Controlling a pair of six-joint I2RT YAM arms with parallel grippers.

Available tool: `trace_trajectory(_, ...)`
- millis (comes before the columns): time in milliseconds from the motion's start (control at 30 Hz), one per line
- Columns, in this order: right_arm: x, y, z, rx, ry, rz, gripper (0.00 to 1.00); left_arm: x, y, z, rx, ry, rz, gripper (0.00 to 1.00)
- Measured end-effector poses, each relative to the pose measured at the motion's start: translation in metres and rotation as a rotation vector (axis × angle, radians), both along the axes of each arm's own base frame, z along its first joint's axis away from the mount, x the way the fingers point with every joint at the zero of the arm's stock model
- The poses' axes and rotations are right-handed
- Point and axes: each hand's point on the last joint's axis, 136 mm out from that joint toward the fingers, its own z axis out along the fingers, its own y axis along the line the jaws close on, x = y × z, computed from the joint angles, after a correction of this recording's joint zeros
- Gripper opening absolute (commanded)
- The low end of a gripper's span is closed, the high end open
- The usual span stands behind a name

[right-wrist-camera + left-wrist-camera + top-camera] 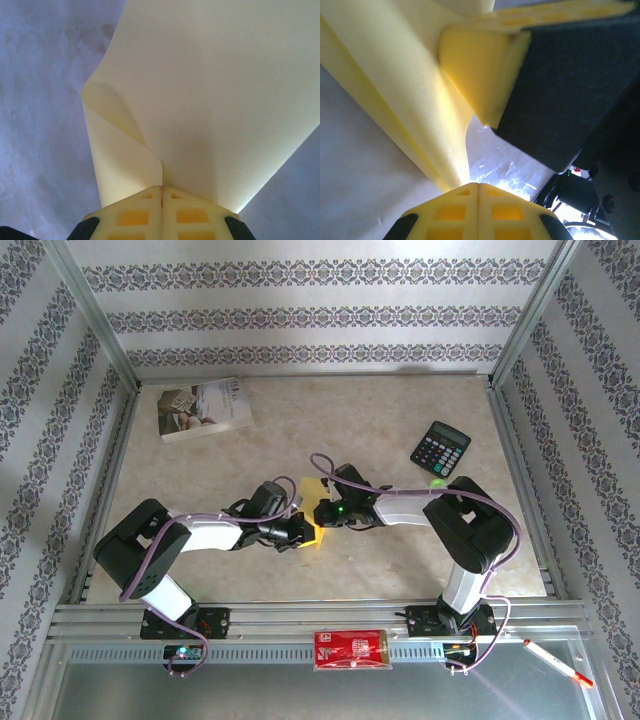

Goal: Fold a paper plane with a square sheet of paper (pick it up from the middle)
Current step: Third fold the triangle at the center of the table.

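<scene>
The square sheet of paper (310,490) is yellow, lifted off the table at its middle and held between both arms. My left gripper (305,532) is shut on one edge of it. In the left wrist view the sheet (405,85) runs as a folded strip from the upper left down into the closed gripper (477,184). My right gripper (322,512) is shut on the sheet from the other side. In the right wrist view the paper (215,100) fans upward from the pinched gripper (161,187), with a curled flap on the left. The paper plane is not yet folded.
A white printed book (205,407) lies at the back left and a black calculator (440,448) at the back right. A red packet (350,648) sits on the front rail, with a pen (558,662) to its right. The right gripper's fingers (480,75) loom close in the left wrist view.
</scene>
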Motion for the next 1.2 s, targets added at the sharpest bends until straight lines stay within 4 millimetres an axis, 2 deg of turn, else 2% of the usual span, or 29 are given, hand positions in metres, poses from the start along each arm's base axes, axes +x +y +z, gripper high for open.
trace_trajectory(233, 0.000, 0.000, 0.000, 0.000, 0.001, 0.000, 0.02, 0.014, -0.006, -0.002, 0.003, 0.000, 0.009, 0.00)
trace_trajectory(567, 0.000, 0.000, 0.000, 0.000, 0.001, 0.000, 0.02, 0.011, -0.004, -0.021, 0.036, 0.042, 0.008, 0.00)
trace_trajectory(1200, 0.000, 0.000, -0.001, 0.006, 0.003, -0.008, 0.02, 0.007, -0.012, -0.023, 0.060, 0.017, -0.035, 0.00)
